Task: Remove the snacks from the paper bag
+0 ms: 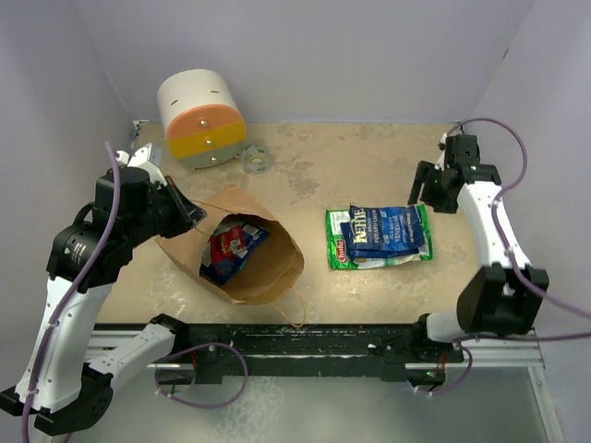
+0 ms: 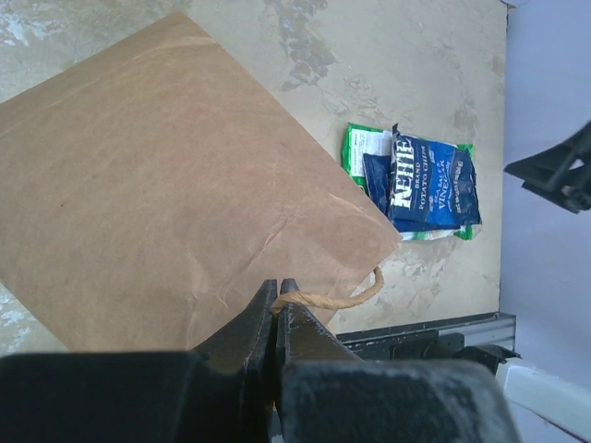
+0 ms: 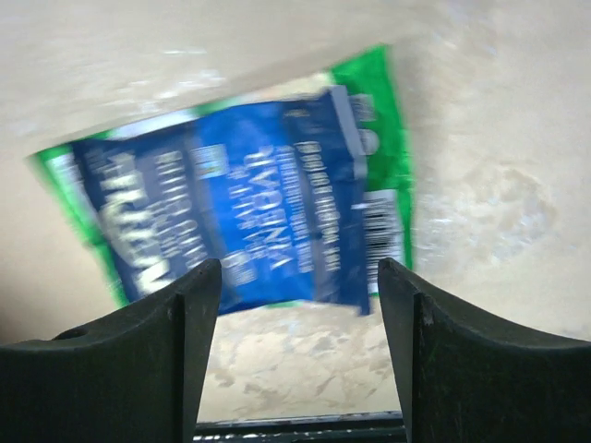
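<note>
- Evidently I was midway through the unloading. A flat green snack packet lay on the beige speckled table right of centre, with a shiny dark blue snack packet stacked on top of it. Both were well apart from the bag.
- The tall brown kraft paper bag sat tipped over left of centre, its mouth gaping towards the overhead camera. Inside I could see a red snack packet touching a blue packet.
- My left gripper was at the bag's far-left rim, jaws pinched tight on the paper handle and propping the mouth open. From the left wrist, the bag's twisted paper handle ran between the fingertips.
- My right gripper hung over the far right side of the two freed packets. Its jaws were spread wide with nothing between them, though its wrist view was blurred.
- I judged the step in hand to be going in for the next packet, since two lay in the bag.
- The next move called for swinging the right arm left to the bag's mouth and reaching in low. It would then close on the red packet's upper edge without catching the paper wall, while the left gripper kept the rim up.
- A white, orange and yellow cylinder stood at the far left, beyond the bag, and played no part.
</note>
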You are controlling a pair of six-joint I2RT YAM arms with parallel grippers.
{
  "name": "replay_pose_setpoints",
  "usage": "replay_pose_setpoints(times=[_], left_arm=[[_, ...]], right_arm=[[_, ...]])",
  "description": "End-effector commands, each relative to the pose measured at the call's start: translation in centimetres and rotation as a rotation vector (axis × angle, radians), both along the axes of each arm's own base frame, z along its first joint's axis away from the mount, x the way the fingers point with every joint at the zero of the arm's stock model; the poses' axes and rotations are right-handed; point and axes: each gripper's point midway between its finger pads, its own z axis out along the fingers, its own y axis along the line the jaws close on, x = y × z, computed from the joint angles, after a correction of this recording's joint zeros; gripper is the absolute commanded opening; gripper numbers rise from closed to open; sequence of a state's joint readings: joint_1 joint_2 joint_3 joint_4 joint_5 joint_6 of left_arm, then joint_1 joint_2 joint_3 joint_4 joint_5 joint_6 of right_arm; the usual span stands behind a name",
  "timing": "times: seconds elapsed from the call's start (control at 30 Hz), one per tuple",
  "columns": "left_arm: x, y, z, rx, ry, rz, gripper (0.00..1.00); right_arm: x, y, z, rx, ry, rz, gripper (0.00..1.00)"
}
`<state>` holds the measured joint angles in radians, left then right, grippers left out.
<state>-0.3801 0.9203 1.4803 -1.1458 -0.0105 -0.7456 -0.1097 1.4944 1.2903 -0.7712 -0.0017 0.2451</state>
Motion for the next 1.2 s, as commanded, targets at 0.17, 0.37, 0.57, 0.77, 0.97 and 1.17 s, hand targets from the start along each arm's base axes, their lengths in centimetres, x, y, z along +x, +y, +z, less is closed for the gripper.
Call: replay_pose_setpoints(times=[0.17, 0.37, 0.57, 0.77, 0.97, 1.17], left_arm=[[-0.9, 0.5, -0.1, 0.009, -0.001, -0.001, 0.0], [-2.0, 1.5, -0.8, 0.065, 0.004, -0.008, 0.0], [-2.6, 1.8, -0.2, 0.044, -0.01, 0.01, 0.0], [-1.9, 0.3, 0.8, -0.023, -0.044, -0.029, 0.0], [-1.6, 0.1, 2.2, -0.005, -0.112, -0.067, 0.0], [-1.8, 0.2, 3.2, 0.026, -0.174, -0.11, 0.0]], right_arm=[[-5.7, 19.3, 10.3, 0.403, -0.285, 0.49, 0.7], [-11.0, 28.8, 15.5, 0.56, -0.617, 0.928, 0.71], [-17.6, 35.8, 17.7, 0.473, -1.141, 1.498, 0.74], [-18.6, 40.8, 15.5, 0.217, -1.341, 1.794, 0.72], [-16.8, 45.3, 12.4, 0.028, -1.339, 1.973, 0.54], [-15.1, 48.1, 10.5, -0.06, -1.372, 1.993, 0.57]])
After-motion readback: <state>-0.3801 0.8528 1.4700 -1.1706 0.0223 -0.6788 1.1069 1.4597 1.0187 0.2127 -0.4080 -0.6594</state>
